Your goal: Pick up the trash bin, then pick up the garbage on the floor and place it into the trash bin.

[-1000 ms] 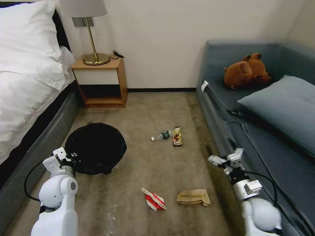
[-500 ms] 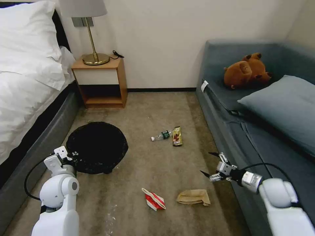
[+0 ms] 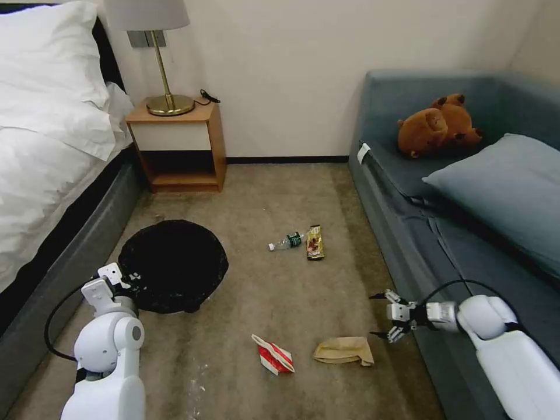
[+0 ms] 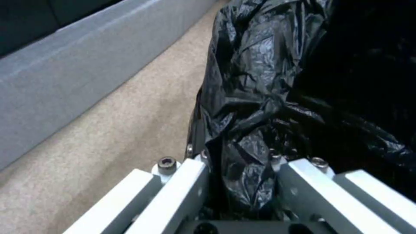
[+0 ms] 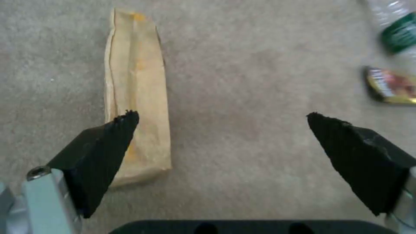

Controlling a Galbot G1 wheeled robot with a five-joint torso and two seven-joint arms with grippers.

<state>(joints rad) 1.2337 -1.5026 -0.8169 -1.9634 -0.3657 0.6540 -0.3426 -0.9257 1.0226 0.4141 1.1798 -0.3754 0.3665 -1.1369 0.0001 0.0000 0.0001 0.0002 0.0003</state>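
The trash bin (image 3: 173, 265), lined with a crinkly black bag (image 4: 268, 81), stands at the left near the bed. My left gripper (image 3: 124, 279) (image 4: 242, 169) is shut on its bag-covered rim. The garbage lies on the carpet: a red-and-white wrapper (image 3: 273, 354), a brown paper bag (image 3: 344, 351) (image 5: 136, 94), a small clear bottle (image 3: 287, 241) (image 5: 398, 32) and a dark-gold snack wrapper (image 3: 315, 242) (image 5: 392, 86). My right gripper (image 3: 376, 315) (image 5: 221, 115) hangs open just above the carpet. It is beside the brown bag's right end, with one fingertip over the bag.
A bed (image 3: 46, 175) runs along the left and a grey sofa (image 3: 455, 233) along the right, close to my right arm. A wooden nightstand (image 3: 178, 146) with a lamp stands at the back wall. Open carpet lies between bin and litter.
My right arm has swung down and forward, and its open gripper now sits low beside the brown paper bag. The left gripper and bin have barely shifted.
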